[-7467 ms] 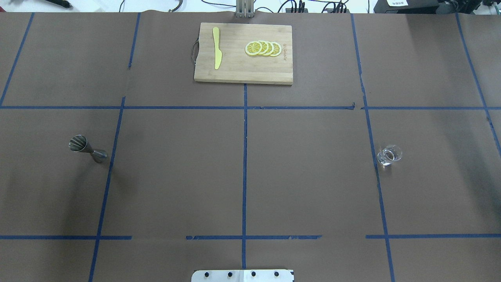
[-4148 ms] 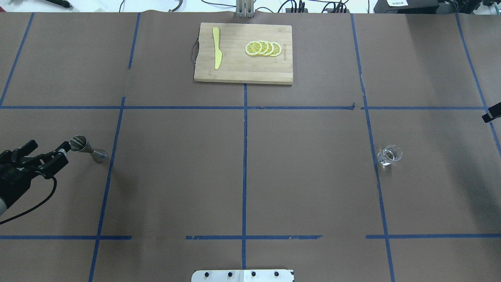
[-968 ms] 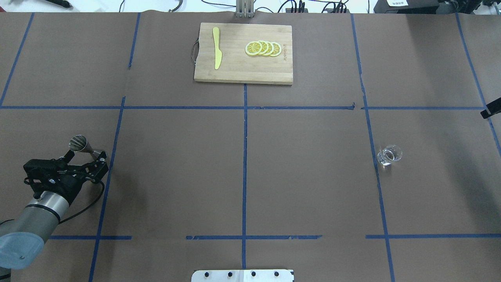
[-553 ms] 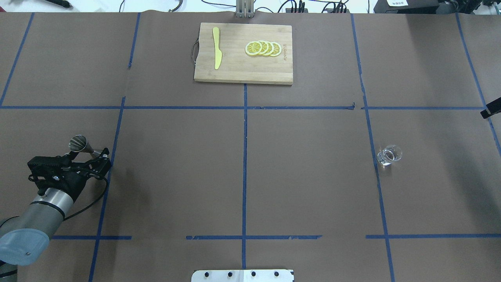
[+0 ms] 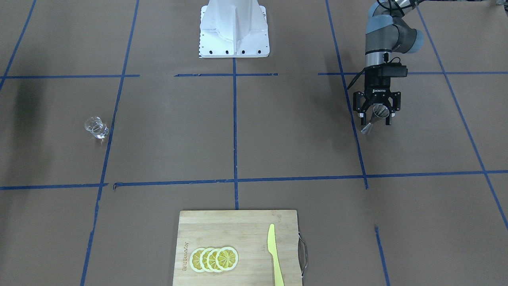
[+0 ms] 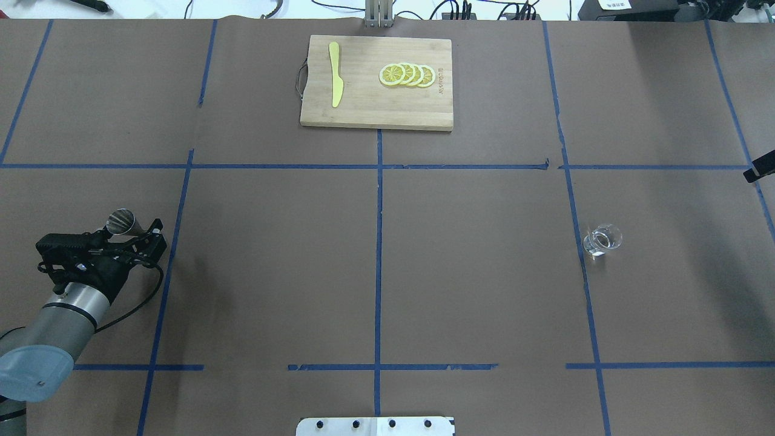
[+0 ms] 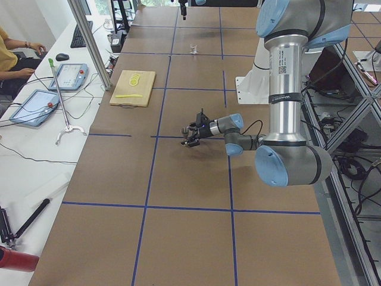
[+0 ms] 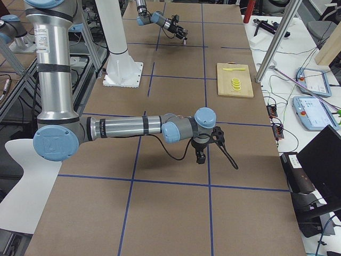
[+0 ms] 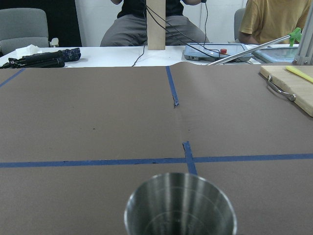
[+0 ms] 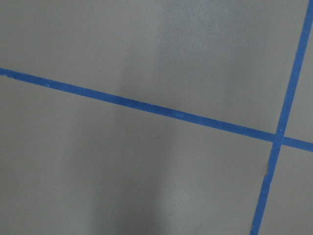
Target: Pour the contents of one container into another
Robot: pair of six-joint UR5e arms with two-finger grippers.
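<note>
**Left pincer**: jaws apart, set on either side of the jigger. The jigger stands upright between them on the counter. No contact can be made out. In the wrist view the jigger's open mouth is seen low and centred, straight ahead of the pincer.

Risks judged at this grasp:
- If the jaws are closed off-centre, one finger would land first. The narrow-waisted jigger could then be tipped or skidded on the paper.
- If a cone slope is gripped rather than the waist, the smooth metal could be squeezed up or down out of the jaws.
- If the jigger is held tilted, its mouth would not be level and the pour could be spilled.

**Glass**: upright, far across the counter from the left pincer, touching nothing. Its contents cannot be judged.

**Right pincer**: held low over the counter, the glass some way inboard of it. Its jaws are wide apart. Only paper and tape are shown by its wrist camera, so the approach could be misjudged and the glass knocked over.

**Board**: well away from both pincers, and little hazard is expected from it.
</note>
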